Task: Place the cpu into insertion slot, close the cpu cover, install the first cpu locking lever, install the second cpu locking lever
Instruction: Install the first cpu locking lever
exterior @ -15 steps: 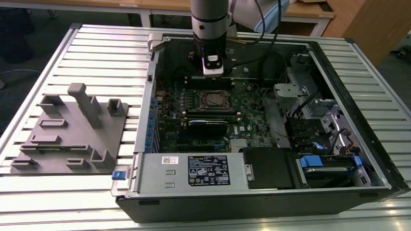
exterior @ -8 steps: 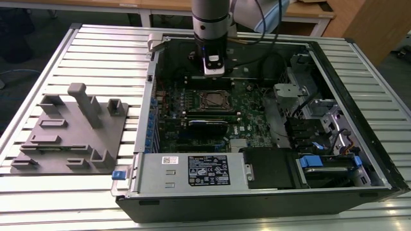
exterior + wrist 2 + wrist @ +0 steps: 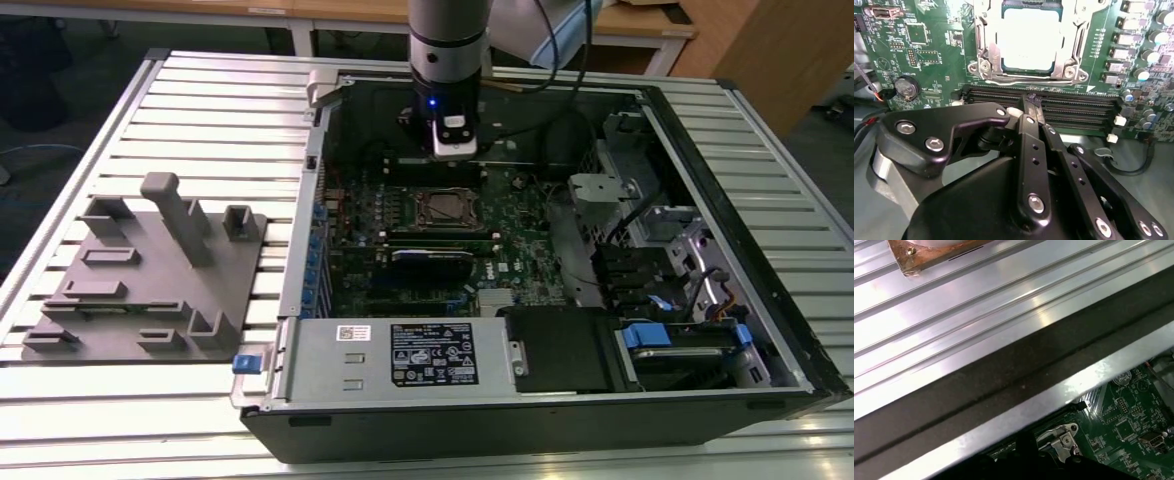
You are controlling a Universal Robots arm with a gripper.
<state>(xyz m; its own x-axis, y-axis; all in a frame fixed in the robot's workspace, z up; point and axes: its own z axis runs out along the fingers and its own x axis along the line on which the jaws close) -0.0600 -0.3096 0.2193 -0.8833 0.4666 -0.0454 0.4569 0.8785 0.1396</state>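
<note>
Ribbed metal table [image 3: 160,110] is noted, with wooden desks behind at 12 o'clock in the exterior view. An open computer case [image 3: 561,425] is laid flat on it, and a grey fixture block [image 3: 147,270] is set at 9 o'clock from the case.

- The gripper [image 3: 451,148] is hung low inside the case over the motherboard [image 3: 527,235]. In the second wrist view the gripper's fingers [image 3: 1026,130] are seen drawn together at the tips, with nothing held between them.
- The insertion slot [image 3: 447,208] is found at 6 o'clock from the gripper in the exterior view, near but apart.
- In the second wrist view, black memory slots [image 3: 1079,107] are seen between fingertips and socket.
- The cpu [image 3: 1029,40] is seated in the slot, its pale top showing.
- The cpu cover [image 3: 1072,30] is judged to be lowered around the chip.
- A wire lever [image 3: 1019,78] is seen along the socket's near edge; whether it is latched cannot be told.
- Room around the socket is judged tight.
</note>
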